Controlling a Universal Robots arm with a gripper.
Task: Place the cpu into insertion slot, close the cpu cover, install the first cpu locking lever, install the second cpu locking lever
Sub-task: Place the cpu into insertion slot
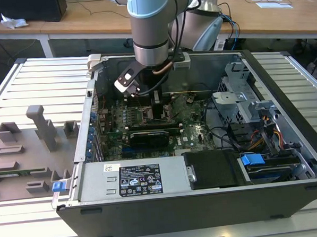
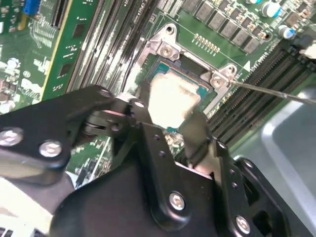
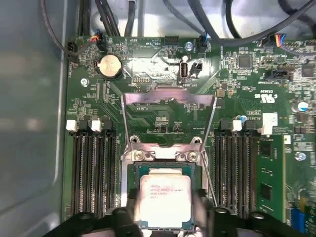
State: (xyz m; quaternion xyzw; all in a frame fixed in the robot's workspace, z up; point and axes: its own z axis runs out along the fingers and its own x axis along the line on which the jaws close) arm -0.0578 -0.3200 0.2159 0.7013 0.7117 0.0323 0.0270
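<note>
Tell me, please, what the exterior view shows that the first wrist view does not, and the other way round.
Exterior view: the arm reaching down into the open computer case, the labelled power supply, and a grey fixture tray on the exterior view's left. First wrist view: the cpu apparently lying in the insertion slot, the cpu cover raised open beside it, and a coin battery. Both: the green motherboard.

The square, dull-silver cpu [image 3: 164, 197] lies flat inside the dark-rimmed insertion slot [image 3: 143, 170]; the grey cpu cover [image 3: 168, 96] stands hinged open, uncovering both.
</note>
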